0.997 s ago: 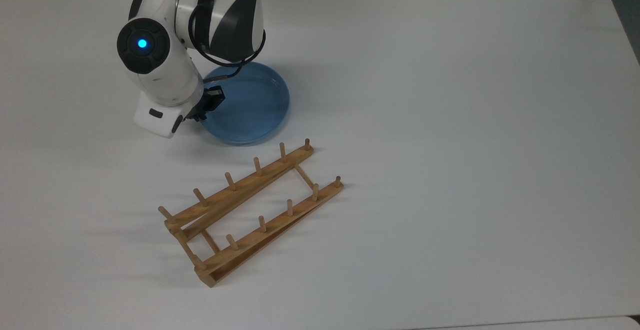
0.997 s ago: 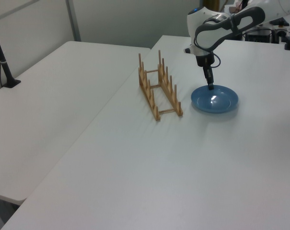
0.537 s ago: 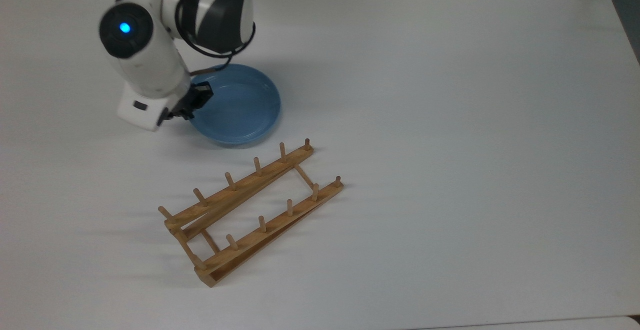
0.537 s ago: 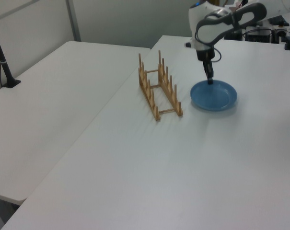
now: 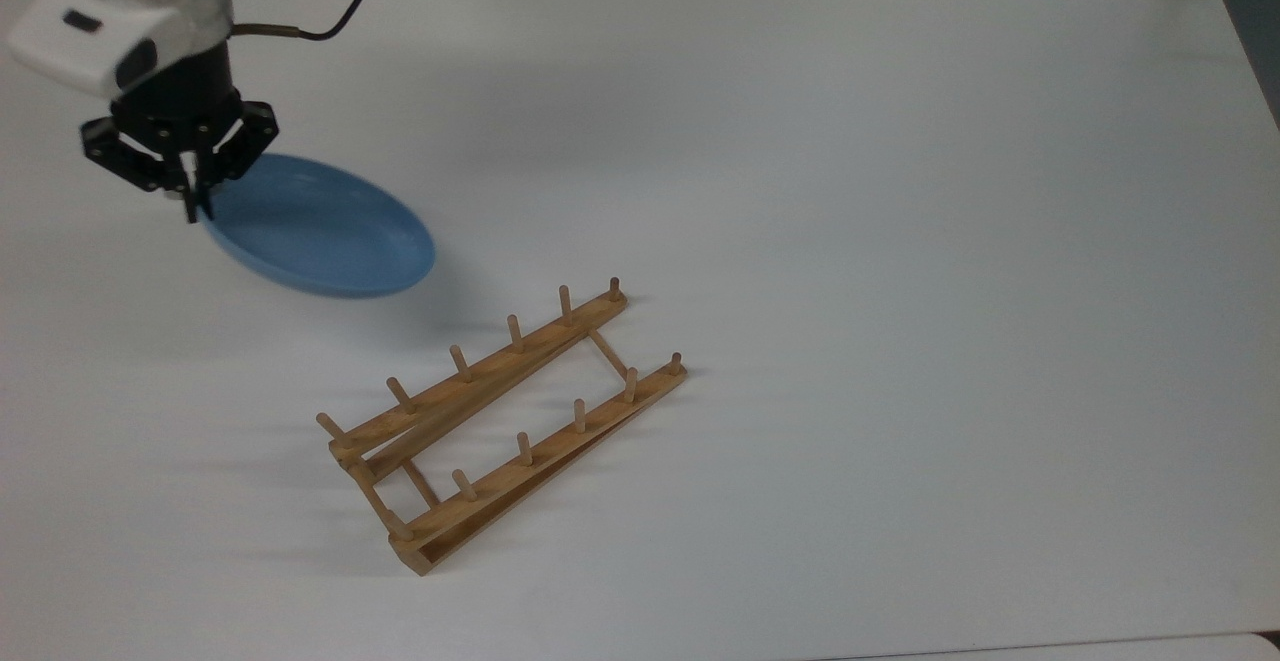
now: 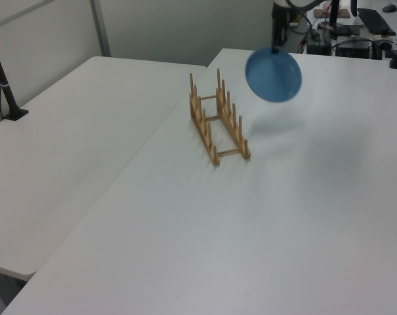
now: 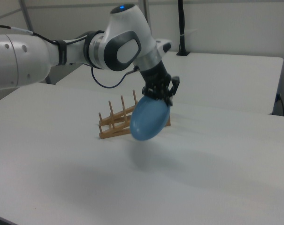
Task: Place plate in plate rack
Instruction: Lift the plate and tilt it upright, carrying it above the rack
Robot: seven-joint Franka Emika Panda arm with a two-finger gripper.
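Gripper [image 5: 190, 203] fingers pinch plate [image 5: 320, 231] by rim; plate hangs tilted in air, clear of table [image 5: 900, 241]. Plate rack [image 5: 500, 421] sits on table w/ no plate in it, near plate, toward top view's lower right.

The plate [image 5: 320, 236] [image 6: 273, 75] [image 7: 149, 119], round, shallow, glossy light blue, hangs tilted steeply in the air, clear of the table, pinched at its upper rim. It is apart from the rack [image 5: 500, 421] [image 6: 218, 118] [image 7: 118, 119], a light-brown wooden frame of two pegged rails joined by thin crossbars, lying flat, holding nothing.
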